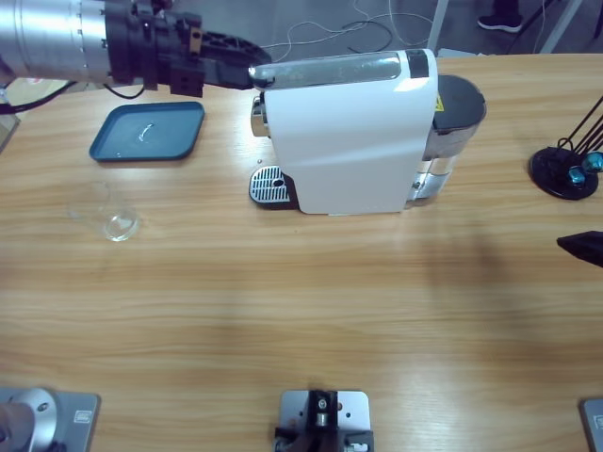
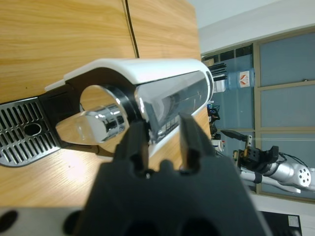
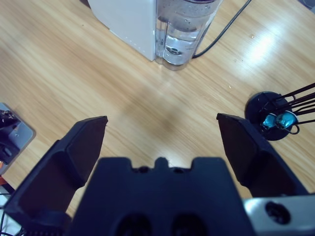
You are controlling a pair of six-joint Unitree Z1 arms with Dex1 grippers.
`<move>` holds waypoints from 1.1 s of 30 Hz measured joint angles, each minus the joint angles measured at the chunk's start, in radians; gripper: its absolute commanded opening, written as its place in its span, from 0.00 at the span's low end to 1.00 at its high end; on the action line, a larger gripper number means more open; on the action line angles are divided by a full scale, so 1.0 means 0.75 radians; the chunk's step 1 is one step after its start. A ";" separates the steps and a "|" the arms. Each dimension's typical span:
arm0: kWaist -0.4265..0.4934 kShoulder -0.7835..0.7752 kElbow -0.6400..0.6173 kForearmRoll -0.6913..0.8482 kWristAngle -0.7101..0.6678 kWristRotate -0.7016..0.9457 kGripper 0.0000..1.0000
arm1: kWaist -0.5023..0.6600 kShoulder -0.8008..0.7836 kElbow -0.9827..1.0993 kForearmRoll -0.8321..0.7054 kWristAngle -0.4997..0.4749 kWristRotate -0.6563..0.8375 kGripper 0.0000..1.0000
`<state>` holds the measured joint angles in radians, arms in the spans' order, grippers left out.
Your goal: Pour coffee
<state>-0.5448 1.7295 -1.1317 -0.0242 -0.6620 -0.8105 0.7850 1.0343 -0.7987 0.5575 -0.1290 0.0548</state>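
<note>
A white coffee machine [image 1: 349, 132] stands at the table's middle, with its drip grate [image 1: 268, 185] facing left. My left gripper [image 1: 252, 72] comes in from the upper left and is shut on the end of the machine's silver top lever [image 2: 172, 103], above the chrome spout [image 2: 96, 125] and grate [image 2: 24, 135]. An empty-looking clear glass [image 1: 111, 215] stands to the left, apart from the machine. No coffee shows in any view. My right gripper [image 3: 162, 132] hangs open over bare table at the right edge [image 1: 584, 247], holding nothing.
A blue tray [image 1: 148, 130] lies at the back left. A black capsule stand [image 1: 565, 169] with teal capsules [image 3: 275, 120] sits at the right. The machine's water tank [image 3: 184, 29] and its black cable [image 3: 224, 29] lie at the machine's right end.
</note>
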 measured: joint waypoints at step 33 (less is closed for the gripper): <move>-0.419 -0.610 0.264 0.396 1.180 1.076 0.99 | -0.522 0.170 0.213 -0.308 -0.229 0.308 0.86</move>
<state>-0.8592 1.2716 -0.9335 0.2729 0.2232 -0.0033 0.3938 1.1620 -0.6388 0.3265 -0.3010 0.2855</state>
